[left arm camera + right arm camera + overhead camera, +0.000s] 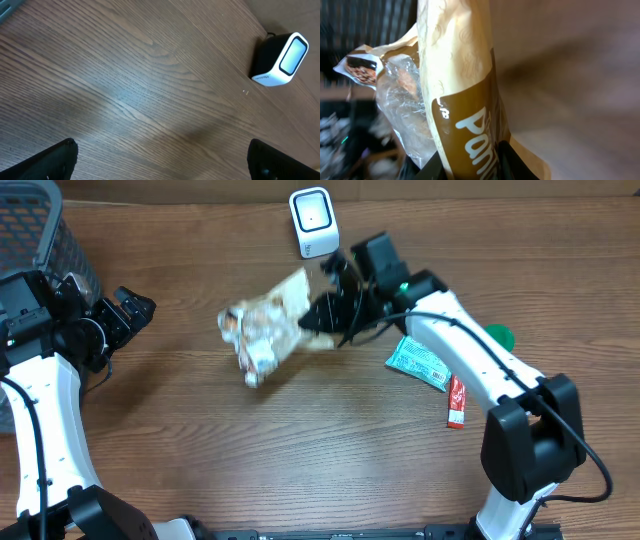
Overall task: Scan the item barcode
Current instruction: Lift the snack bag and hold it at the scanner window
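Note:
The item is a cream and brown bread bag point(268, 325) with a clear window, held up over the table's middle. My right gripper point(325, 315) is shut on its right end. In the right wrist view the bag point(455, 90) stands tall between the black fingers point(515, 162), brown band with white lettering at the jaws. The white barcode scanner point(313, 222) stands at the back edge, just behind the bag; in the left wrist view the scanner point(280, 60) sits top right. My left gripper point(128, 310) hangs open at the far left, and the wrist view shows only bare wood in its gap point(162, 160).
A wire basket point(40, 230) fills the back left corner. A teal packet point(420, 363), a red sachet point(457, 402) and a green object point(498, 336) lie at the right, partly under my right arm.

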You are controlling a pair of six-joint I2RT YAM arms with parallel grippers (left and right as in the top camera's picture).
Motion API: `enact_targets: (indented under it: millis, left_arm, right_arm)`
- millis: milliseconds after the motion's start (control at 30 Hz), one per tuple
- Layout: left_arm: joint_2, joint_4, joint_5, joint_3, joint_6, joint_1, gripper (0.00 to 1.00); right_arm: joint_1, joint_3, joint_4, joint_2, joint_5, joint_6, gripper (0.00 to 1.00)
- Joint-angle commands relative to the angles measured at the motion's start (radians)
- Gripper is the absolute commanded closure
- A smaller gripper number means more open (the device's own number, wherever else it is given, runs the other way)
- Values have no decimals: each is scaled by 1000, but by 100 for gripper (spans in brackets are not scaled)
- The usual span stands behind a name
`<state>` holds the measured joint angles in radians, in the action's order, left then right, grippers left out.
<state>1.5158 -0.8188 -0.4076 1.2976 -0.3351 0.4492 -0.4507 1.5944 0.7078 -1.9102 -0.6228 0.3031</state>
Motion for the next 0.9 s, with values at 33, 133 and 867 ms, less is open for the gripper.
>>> enact_targets:
  millis: [33,133,867]
  left_arm:
    - [-16,1,0,6,-5,2,1]
    - [-16,1,0,6,-5,2,0]
    - [-16,1,0,6,-5,2,1]
  right_arm:
    - [4,208,47,25,246,3,96]
    - [4,315,69,25,356,-33,97]
    - [-2,460,-318,-78,847,-548,96]
